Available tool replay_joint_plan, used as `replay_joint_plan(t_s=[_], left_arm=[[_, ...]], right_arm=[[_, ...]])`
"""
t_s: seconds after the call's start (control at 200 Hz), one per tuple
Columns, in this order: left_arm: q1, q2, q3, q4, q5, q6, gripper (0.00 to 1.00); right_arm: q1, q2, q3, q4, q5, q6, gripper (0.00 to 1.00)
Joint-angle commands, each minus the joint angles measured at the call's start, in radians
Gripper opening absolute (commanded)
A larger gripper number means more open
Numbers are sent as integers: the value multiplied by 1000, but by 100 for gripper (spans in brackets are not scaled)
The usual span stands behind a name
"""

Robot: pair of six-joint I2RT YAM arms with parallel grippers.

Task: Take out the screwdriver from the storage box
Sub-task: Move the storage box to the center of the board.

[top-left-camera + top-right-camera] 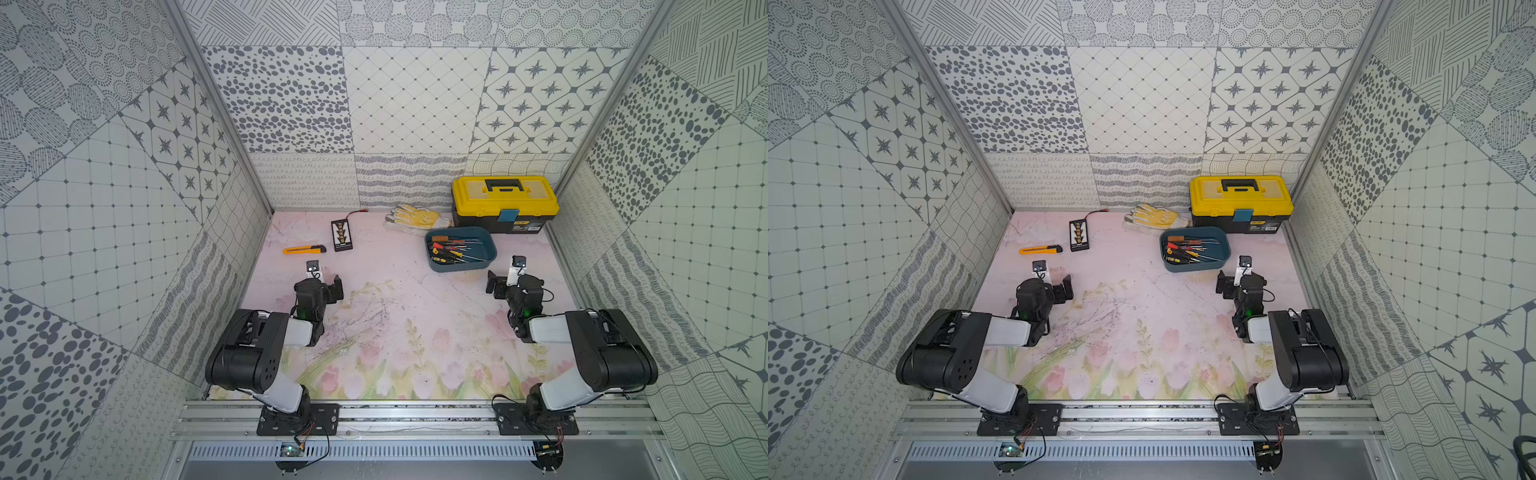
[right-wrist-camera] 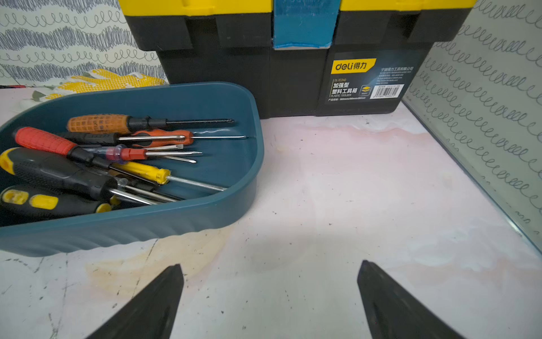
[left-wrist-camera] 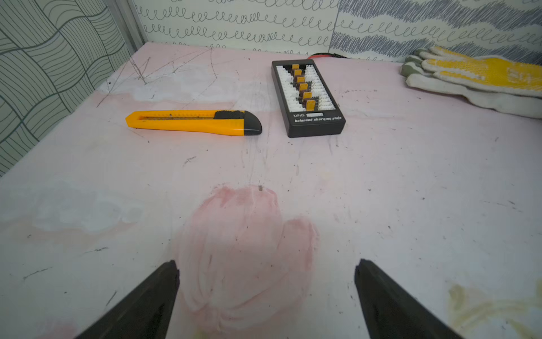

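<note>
Well, left tool [image 3: 267, 261] and right tool [image 2: 271, 263] are spread wide, empty.
Orange screwdriver [image 2: 140, 121]: likely stiff, light, best pinched at handle.

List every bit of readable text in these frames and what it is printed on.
"deli 得力": front label of the toolbox.
"加强型 塑料工具箱": same label.
"PLASTIC TOOLBOX": same label.
"balanced charging plate": black charging board.
Too small or blurred: the brand word above that line, the label's fine print and barcode digits.

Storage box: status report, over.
Open and empty: left gripper, right gripper. Pile of screwdrivers in storage box, none lifted. Nothing blocking; toolbox just behind.
</note>
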Motion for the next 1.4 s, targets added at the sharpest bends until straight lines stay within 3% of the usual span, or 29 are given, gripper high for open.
replay_joint_plan(t_s=[0.0, 1.026, 1.156, 1.396], left_arm=[[0, 0, 9, 17, 20, 14, 99], [1, 1, 9, 16, 21, 13, 99], [4, 1, 10, 11, 27, 12, 99], [4, 0, 10, 11, 27, 13, 99]], right_arm=[[-4, -3, 19, 27, -7, -9, 99], [-16, -3, 25, 16, -34, -3, 99], [-14, -4, 25, 16, -34, -8, 93], [33, -86, 80, -146, 25, -49, 90]])
